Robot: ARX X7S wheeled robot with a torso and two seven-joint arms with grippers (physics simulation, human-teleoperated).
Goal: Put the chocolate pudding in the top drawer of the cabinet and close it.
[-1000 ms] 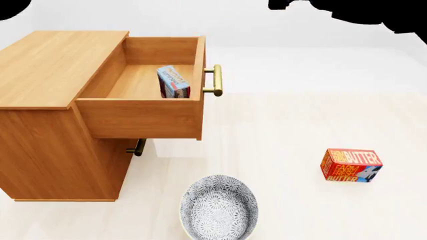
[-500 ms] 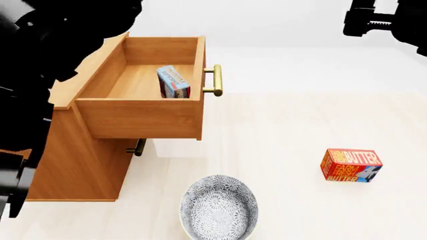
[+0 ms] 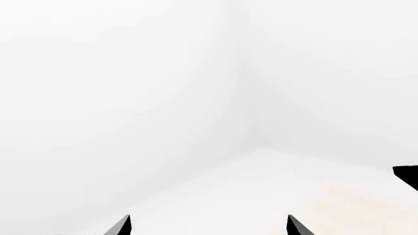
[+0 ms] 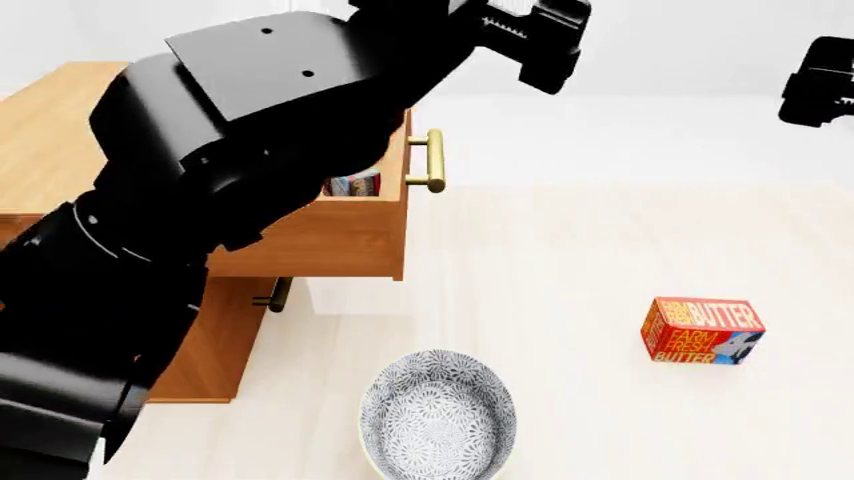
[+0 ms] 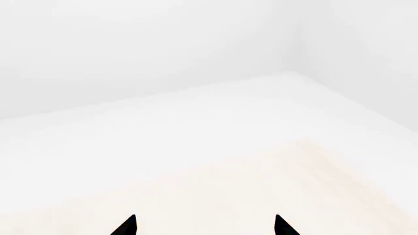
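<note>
Chocolate pudding (image 4: 354, 184) already sits in the open top drawer (image 4: 334, 235). My left gripper (image 3: 207, 226) and right gripper (image 5: 204, 226) are spread, empty. Next: push the brass handle (image 4: 429, 160), centre-frame, shut.

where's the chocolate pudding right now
In the head view, the chocolate pudding stands inside the open top drawer, against its front panel near the brass handle, mostly hidden behind the left arm.

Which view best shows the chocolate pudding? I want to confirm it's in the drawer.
The head view: a sliver of the chocolate pudding shows inside the open top drawer, mostly hidden by the left arm. Both wrist views show only white walls and floor.
</note>
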